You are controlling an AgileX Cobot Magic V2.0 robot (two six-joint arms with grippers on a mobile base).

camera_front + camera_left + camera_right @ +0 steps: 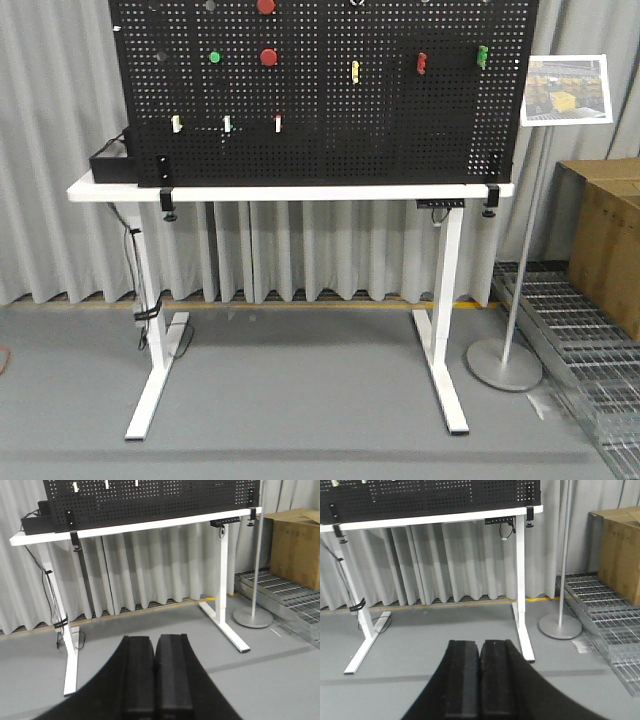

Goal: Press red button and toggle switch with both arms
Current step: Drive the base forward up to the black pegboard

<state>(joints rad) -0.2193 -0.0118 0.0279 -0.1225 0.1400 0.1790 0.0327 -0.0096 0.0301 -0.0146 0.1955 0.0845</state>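
A black pegboard (330,140) stands on a white table (290,190). Two red buttons are on it, one at the top edge (266,6) and one below it (269,57). I cannot make out the toggle switch; the top of the board is cut off. My left gripper (155,639) is shut and empty, low over the grey floor, far in front of the table (130,527). My right gripper (480,643) is also shut and empty, low before the table (435,519). Neither arm shows in the front view.
A green button (215,57), a knobbly yellow piece (355,71), red (422,63) and green (482,56) pieces and small white tabs (228,124) sit on the board. A sign stand (505,365), cardboard boxes (610,240) and metal grating (590,340) are to the right. A black box (112,165) is at the table's left end.
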